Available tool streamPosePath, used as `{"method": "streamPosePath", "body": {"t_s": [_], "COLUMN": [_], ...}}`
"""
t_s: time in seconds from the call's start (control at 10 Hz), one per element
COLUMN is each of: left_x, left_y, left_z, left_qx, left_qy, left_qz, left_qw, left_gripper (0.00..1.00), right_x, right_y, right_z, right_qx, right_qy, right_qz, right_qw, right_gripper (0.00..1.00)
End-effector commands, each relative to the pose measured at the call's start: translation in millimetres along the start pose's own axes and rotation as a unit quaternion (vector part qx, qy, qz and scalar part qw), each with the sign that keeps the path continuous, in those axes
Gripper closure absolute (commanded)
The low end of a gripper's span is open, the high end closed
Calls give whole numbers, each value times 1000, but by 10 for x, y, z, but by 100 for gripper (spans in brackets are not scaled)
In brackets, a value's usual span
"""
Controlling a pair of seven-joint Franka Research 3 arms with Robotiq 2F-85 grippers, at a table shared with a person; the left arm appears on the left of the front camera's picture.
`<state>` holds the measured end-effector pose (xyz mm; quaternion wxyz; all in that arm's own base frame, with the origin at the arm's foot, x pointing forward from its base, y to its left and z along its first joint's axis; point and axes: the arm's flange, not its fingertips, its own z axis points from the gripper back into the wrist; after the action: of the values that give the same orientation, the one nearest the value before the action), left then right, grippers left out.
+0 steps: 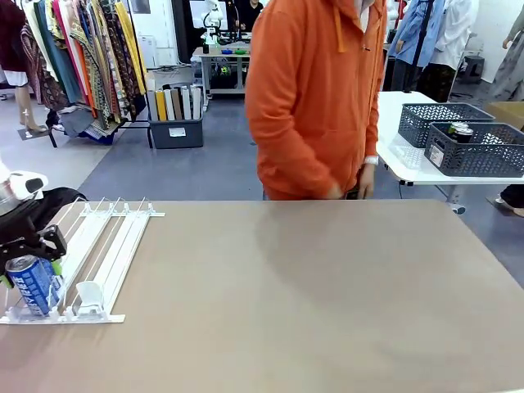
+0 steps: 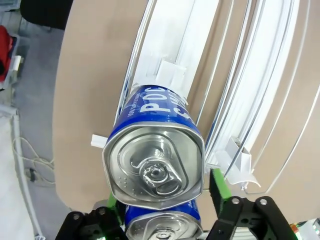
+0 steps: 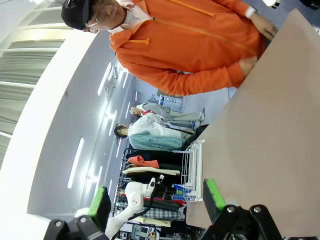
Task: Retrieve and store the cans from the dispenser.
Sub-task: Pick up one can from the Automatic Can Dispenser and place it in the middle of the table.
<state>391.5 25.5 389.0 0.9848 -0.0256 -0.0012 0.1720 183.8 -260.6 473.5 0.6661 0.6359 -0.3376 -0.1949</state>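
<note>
The dispenser [image 1: 106, 246], a white rack of parallel rails, lies on the table's left side. A blue can [image 1: 33, 285] with white lettering rests tilted at the rack's near end. My left gripper [image 1: 29, 262] is down around it. In the left wrist view that blue can [image 2: 155, 165] shows its silver top, and the left gripper [image 2: 165, 200] has a green pad close on each side, a thin gap showing at the right pad [image 2: 218, 189]. A second blue can [image 2: 162, 227] lies just below. My right gripper [image 3: 156, 202] is open and holds nothing; the dispenser [image 3: 194, 170] shows far off.
A person in an orange hoodie [image 1: 315, 98] stands at the table's far edge, hands low. Two dark grey lattice baskets [image 1: 479, 151] sit on a white side table at the back right, one holding cans. A white pusher block [image 1: 88, 296] stands in the neighbouring lane.
</note>
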Motion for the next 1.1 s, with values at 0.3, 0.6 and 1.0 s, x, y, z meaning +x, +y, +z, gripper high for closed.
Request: {"method": "streamPosePath", "body": {"t_s": [0.3, 0.6, 1.0], "left_x": [13, 11, -312], "left_y": [11, 31, 222], "left_z": [29, 76, 825], "left_qx": [5, 3, -4], "left_qy": [6, 2, -31], "left_qz": [-4, 0, 0], "left_qw": [1000, 1000, 1000], "left_gripper": [100, 100, 100], "right_x": [35, 35, 35], "right_y": [37, 37, 37], "right_z": [-20, -20, -20], "right_qx": [9, 9, 9], "right_qy": [-5, -5, -5], "right_qz": [5, 5, 5], "right_qw": [1000, 1000, 1000], "right_gripper": [0, 0, 0]}}
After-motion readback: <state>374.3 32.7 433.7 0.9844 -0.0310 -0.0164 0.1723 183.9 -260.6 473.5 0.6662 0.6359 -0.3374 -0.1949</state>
